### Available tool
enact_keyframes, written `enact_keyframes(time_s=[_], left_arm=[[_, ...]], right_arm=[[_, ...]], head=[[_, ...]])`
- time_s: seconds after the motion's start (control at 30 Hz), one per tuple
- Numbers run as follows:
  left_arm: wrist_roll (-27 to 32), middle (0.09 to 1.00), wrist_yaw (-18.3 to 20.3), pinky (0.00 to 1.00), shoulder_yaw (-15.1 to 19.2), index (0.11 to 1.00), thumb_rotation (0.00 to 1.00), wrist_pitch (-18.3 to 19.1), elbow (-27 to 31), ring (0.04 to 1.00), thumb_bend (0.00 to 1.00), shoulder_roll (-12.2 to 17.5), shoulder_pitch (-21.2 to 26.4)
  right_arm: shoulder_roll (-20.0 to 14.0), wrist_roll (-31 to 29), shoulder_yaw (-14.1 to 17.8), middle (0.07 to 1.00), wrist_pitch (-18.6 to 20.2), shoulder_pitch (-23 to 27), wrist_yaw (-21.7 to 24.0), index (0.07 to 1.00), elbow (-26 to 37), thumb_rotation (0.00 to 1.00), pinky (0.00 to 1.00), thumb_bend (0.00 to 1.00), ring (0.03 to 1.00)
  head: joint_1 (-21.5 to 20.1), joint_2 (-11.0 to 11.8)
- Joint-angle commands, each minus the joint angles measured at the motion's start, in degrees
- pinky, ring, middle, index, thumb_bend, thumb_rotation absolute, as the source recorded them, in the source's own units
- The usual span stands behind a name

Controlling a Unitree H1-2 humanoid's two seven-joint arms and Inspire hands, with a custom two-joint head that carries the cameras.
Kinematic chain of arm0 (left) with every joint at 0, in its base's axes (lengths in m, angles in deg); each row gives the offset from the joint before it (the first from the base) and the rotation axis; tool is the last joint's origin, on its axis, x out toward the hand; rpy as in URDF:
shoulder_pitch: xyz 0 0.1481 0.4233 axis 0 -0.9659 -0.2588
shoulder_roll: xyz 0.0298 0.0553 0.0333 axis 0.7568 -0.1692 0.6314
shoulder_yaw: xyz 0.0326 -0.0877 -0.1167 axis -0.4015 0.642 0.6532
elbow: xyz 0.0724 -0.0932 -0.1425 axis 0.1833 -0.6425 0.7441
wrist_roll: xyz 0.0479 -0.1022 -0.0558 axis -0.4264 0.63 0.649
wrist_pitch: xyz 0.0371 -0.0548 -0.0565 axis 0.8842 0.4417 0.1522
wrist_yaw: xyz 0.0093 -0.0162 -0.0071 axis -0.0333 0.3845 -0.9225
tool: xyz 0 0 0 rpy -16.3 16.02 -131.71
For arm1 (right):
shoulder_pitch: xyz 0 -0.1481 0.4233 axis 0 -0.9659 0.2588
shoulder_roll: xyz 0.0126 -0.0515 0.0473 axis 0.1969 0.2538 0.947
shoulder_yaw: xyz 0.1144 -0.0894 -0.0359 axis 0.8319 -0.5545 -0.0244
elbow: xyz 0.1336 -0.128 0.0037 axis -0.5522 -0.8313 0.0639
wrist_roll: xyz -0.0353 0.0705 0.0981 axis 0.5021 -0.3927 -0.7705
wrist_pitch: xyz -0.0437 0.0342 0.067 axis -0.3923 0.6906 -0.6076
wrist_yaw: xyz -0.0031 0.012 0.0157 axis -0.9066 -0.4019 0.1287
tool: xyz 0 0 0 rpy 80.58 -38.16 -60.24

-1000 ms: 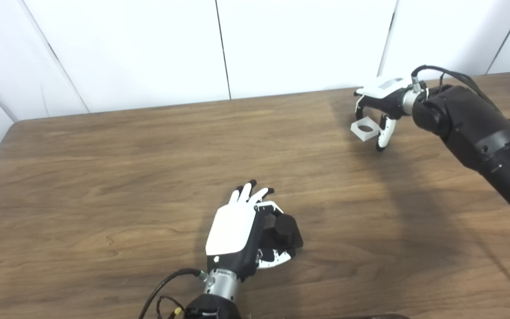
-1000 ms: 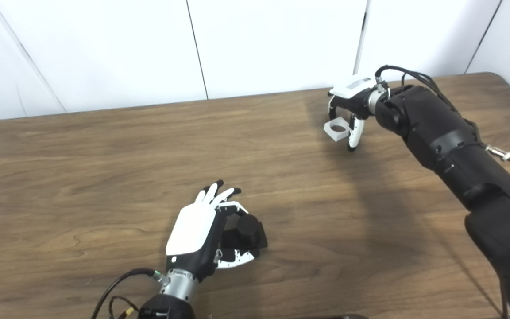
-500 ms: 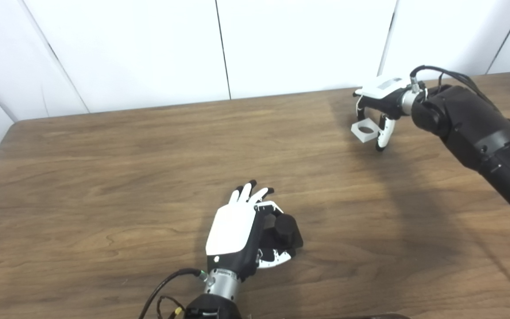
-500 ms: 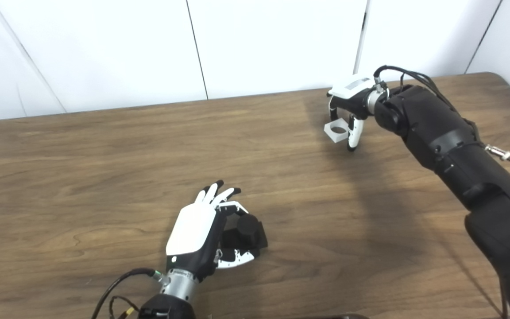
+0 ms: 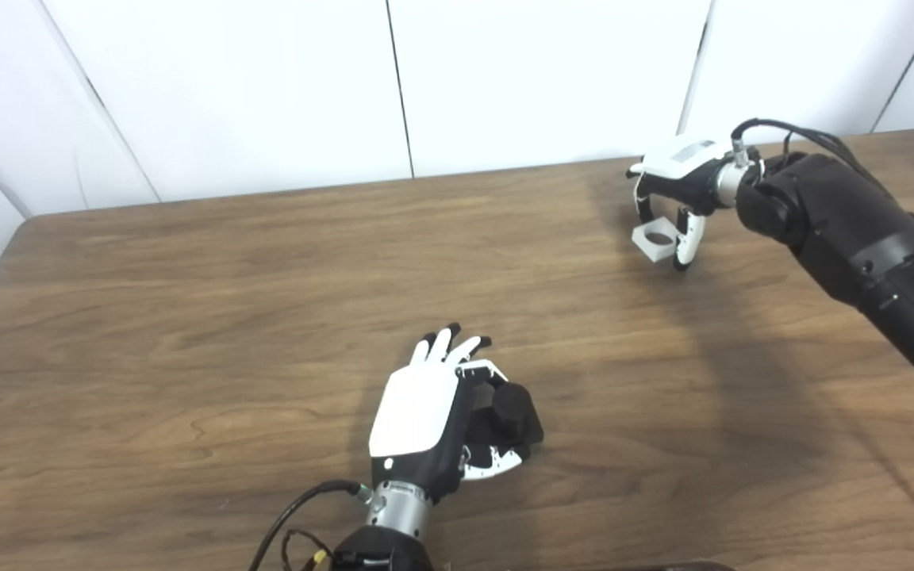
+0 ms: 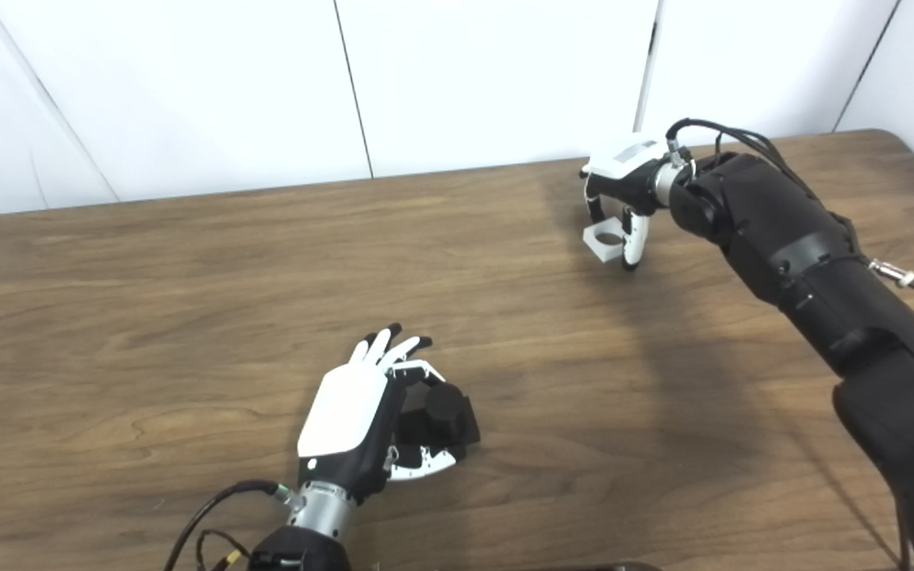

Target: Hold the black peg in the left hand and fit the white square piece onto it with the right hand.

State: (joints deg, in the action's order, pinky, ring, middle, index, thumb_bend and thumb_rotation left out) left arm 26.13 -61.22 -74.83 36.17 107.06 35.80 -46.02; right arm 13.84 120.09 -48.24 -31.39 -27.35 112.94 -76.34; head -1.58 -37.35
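Observation:
The black peg (image 5: 511,411), a short round post on a square black base, sits at the table's near middle. My left hand (image 5: 425,412) curls around it from the left, thumb under the base and fingers behind it. The white square piece (image 5: 654,239), with a round hole through it, hangs just above the table at the far right. My right hand (image 5: 677,190) is shut on it from above, fingers on its left side and thumb on its right. In the right eye view the white square piece (image 6: 604,240) and the black peg (image 6: 444,414) lie far apart.
The brown wooden table (image 5: 187,317) runs back to white wall panels (image 5: 266,79). My right arm's black forearm (image 5: 854,238) crosses the table's right side. A black cable (image 5: 298,515) loops by my left wrist at the near edge.
My right hand has tilted and shifted slightly left with the white square piece, which hangs a little more tilted. My left hand and the peg have not moved.

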Motion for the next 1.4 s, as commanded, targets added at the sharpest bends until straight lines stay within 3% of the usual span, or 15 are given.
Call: enact_keyframes(time_s=[0.0, 0.8, 1.37], left_arm=[[-1.4, 0.887, 0.1, 0.99, -0.6, 0.487, 0.08, 0.3, -0.4, 0.986, 0.52, -0.4, -0.8], [-1.7, 0.888, 0.3, 0.99, -0.6, 0.488, 0.08, 0.4, -0.5, 0.987, 0.52, -0.5, -0.8], [-1.3, 0.885, 0.4, 0.98, 0.1, 0.487, 0.08, -0.1, -0.8, 0.983, 0.52, 0.4, -0.3]], right_arm=[[-0.9, 0.0, 0.7, 0.958, -0.7, 2.7, -1.3, 0.492, -0.1, 0.14, 1.00, 0.53, 1.000], [-1.1, -0.1, 1.2, 0.942, -0.6, 2.1, -1.8, 0.488, 1.1, 0.14, 1.00, 0.52, 1.000], [-1.8, -2.5, 5.6, 0.941, 1.5, -1.2, 0.6, 0.490, 8.5, 0.14, 1.00, 0.52, 1.000]], head=[[-0.1, -0.1], [-0.3, 0.0], [-0.3, -0.1]])
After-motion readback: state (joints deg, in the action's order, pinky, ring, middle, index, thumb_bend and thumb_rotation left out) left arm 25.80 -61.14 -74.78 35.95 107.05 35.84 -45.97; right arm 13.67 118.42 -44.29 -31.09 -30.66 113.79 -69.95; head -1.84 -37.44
